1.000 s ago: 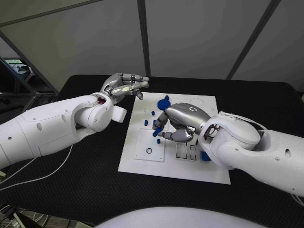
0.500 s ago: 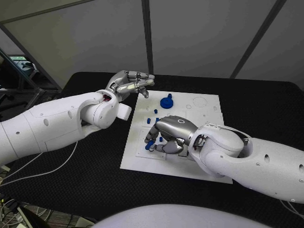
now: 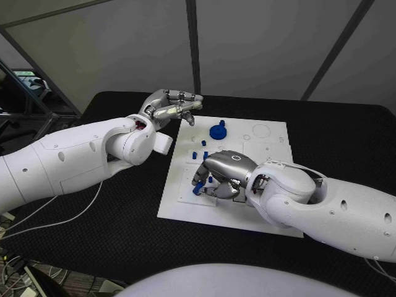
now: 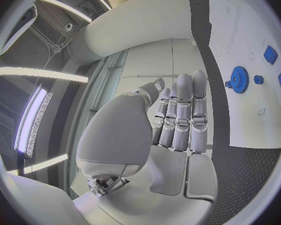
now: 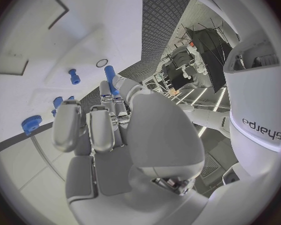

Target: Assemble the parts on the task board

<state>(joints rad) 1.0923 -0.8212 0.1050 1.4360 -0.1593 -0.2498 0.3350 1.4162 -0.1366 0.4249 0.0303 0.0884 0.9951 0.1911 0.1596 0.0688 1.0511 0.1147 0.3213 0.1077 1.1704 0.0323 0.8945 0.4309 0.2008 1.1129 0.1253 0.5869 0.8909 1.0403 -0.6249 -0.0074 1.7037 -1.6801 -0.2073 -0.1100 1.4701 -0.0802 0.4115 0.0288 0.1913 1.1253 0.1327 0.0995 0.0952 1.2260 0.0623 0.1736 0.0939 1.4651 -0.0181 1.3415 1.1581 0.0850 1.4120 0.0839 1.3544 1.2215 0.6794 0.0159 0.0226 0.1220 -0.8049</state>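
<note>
The white task board point(image 3: 271, 146) lies mid-table. My right hand point(image 3: 221, 175) hovers low over its left-middle. It pinches a blue peg point(image 3: 198, 190) at its fingertips; the right wrist view shows the peg point(image 5: 109, 74) sticking out past the fingers. My left hand point(image 3: 171, 106) is raised over the board's far left corner, fingers curled together with nothing seen in them point(image 4: 178, 115). A blue gear point(image 3: 218, 131) stands on the far part of the board, also seen from the left wrist point(image 4: 239, 79). Small blue pegs point(image 3: 203, 144) sit between the gear and my right hand.
The black table point(image 3: 100, 210) surrounds the board, with bare mat to the left and at the front. Slots and round holes mark the board's right half point(image 3: 260, 131). A white cable point(image 3: 68, 219) trails across the left side of the table.
The head picture has shifted. Against the board, my right hand has come a little nearer and to the left, still with the blue peg. The left hand stays raised at the far corner.
</note>
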